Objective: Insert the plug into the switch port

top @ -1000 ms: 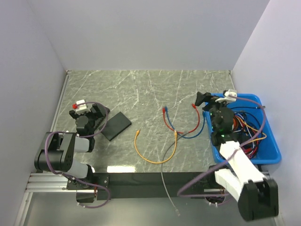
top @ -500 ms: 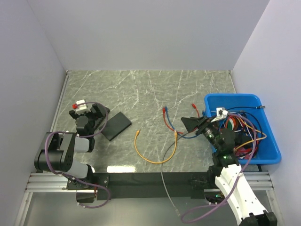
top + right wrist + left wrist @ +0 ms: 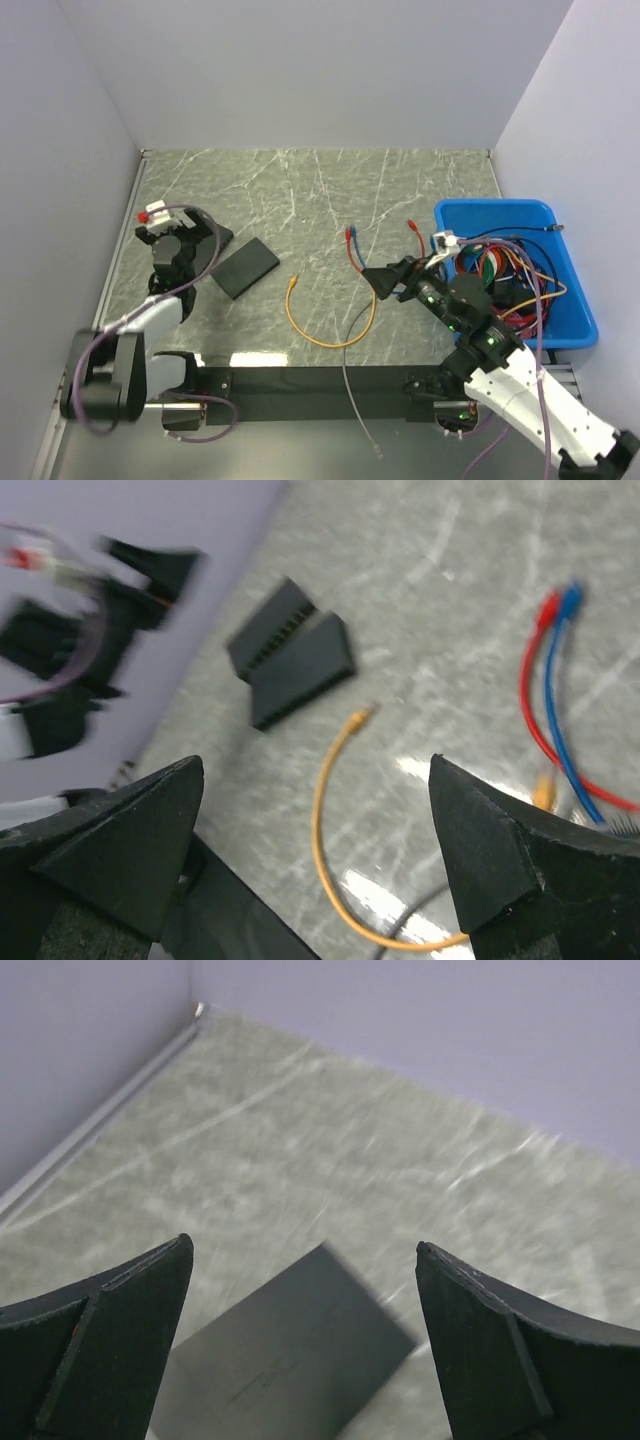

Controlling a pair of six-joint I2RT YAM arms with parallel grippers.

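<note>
- The right gripper hangs over the table, spread wide and holding nothing, near the right end of the orange cable.
- That cable lies in a U with both ends pointing away from the robot. Its left plug lies to the right of the switch, near it but apart.
- The switch's long axis runs diagonally, near-left to far-right (the ribbed side in the right wrist view is probably the port row).
- The left gripper, also fully spread and empty, sits just beside the switch's left end. The switch shows low between its fingers.
- Of the 2 arms, I judge the right nearer the plug and the left nearer the switch.
</note>
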